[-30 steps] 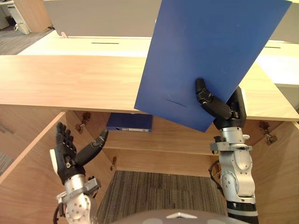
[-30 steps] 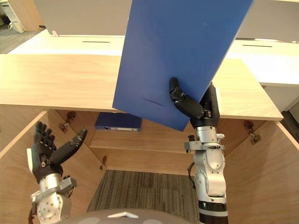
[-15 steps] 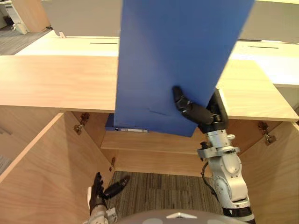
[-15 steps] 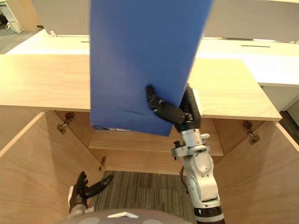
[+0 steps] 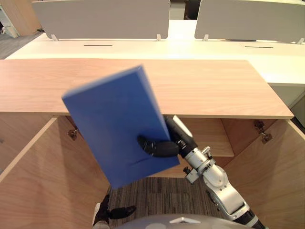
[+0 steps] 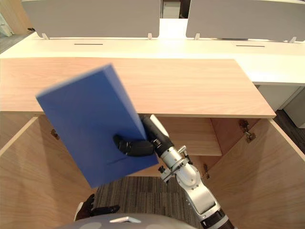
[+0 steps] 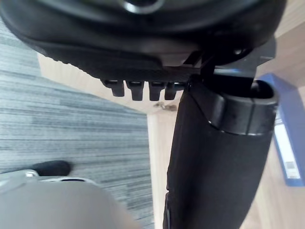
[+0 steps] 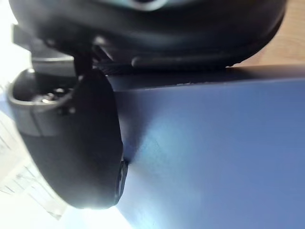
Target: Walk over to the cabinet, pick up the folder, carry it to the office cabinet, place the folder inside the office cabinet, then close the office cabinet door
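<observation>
The right hand (image 5: 157,147) pinches the blue folder (image 5: 112,114) near its lower edge, thumb on the near face. The folder is held tilted in front of the open office cabinet (image 5: 205,88). The left hand (image 5: 104,214) hangs low over the carpet (image 5: 157,195), fingers relaxed.

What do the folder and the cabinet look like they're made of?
Folder: probably stiff board or plastic with a smooth, matte blue cover; it looks flat and unbent with the right hand gripping it near one edge. Cabinet: light wood-grain panels, likely laminate or veneer, with a satin finish and small metal hinges.
</observation>
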`<state>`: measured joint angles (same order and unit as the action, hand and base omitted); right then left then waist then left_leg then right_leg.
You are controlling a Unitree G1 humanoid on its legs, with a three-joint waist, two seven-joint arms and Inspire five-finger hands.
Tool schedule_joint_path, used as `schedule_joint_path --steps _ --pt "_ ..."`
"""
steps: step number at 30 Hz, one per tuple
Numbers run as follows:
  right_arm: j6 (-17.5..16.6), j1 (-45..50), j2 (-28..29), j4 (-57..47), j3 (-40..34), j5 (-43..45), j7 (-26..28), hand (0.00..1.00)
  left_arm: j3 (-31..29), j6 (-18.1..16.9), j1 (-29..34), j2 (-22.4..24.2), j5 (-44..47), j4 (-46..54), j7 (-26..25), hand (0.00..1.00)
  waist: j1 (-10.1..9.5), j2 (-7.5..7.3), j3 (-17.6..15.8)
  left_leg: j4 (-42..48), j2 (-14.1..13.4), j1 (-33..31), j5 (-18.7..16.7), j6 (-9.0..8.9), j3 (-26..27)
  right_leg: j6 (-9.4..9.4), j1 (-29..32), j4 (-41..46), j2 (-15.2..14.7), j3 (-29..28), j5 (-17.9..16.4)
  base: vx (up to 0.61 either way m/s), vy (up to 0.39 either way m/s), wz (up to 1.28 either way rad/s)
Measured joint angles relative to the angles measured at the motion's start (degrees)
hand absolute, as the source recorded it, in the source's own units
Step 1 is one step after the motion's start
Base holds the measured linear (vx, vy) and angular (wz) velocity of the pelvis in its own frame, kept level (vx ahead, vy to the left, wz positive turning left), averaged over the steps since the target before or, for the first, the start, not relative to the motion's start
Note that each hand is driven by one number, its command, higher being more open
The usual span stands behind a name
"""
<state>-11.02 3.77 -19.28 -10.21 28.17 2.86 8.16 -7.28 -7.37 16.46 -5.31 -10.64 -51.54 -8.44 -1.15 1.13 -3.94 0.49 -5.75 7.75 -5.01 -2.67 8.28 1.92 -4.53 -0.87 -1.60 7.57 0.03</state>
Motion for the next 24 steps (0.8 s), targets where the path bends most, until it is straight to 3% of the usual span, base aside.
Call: schedule_joint_path --steps 2,3,7,12,17,24 --pt "0.0 -2.4 -2.2 1.2 1.4 -3.4 0.0 0.0 0.1 0.0 -1.3 -0.2 -0.1 0.0 -0.1 1.0 -0.11 -0.01 -1.9 2.7 -0.3 -4.1 -0.4 -0.2 0.6 -0.46 4.8 3.5 -0.2 -0.9 -0.5 -0.09 0.004 -0.23" --pt "0.0 -5.1 -3.3 1.8 1.5 -4.6 -0.1 0.0 0.3 0.0 -3.4 -0.5 -0.1 -0.2 -0.1 1.0 -0.1 -0.31 -5.2 5.8 -0.3 -6.6 -1.0 -0.01 0.7 -0.69 8.2 7.6 -0.4 -1.3 -1.5 -0.15 -0.018 -0.24" --pt "0.0 -15.7 -5.5 8.8 2.0 -9.6 -3.6 0.0 2.4 -0.2 -10.9 -1.4 0.2 -0.3 -1.3 1.0 -0.01 1.33 -13.0 20.1 -0.6 -19.3 -5.1 0.53 0.7 -1.2 22.0 23.1 -2.1 -2.7 -5.8 -0.2 -0.017 -0.1" --pt "0.3 -18.5 -8.6 9.9 2.4 -15.5 -5.4 0.0 2.4 -1.3 -14.0 -2.1 2.3 0.7 -1.9 1.0 0.07 1.46 -16.2 32.5 -2.2 -30.7 -9.5 0.37 -0.1 -1.36 32.6 33.3 -2.4 -2.7 -9.2 -0.19 -0.014 -0.02" --pt "0.5 -21.7 -9.9 9.9 2.5 -17.0 -6.7 0.0 2.5 -1.3 -18.3 -2.9 2.8 2.3 -2.5 1.0 0.13 1.17 -18.8 41.0 -3.5 -41.2 -11.3 0.51 -0.8 -1.85 42.4 40.0 -2.3 -2.6 -9.8 -0.14 -0.025 -0.03" --pt "1.6 -22.4 -2.9 6.4 -3.5 -12.3 -8.5 0.0 1.8 -0.6 -21.9 -3.6 3.5 10.5 -3.0 1.0 -0.39 1.0 -22.0 52.1 -5.4 -54.3 -13.9 1.14 -2.5 -2.14 54.4 49.2 -2.5 -2.1 -11.7 -0.09 0.027 0.0"
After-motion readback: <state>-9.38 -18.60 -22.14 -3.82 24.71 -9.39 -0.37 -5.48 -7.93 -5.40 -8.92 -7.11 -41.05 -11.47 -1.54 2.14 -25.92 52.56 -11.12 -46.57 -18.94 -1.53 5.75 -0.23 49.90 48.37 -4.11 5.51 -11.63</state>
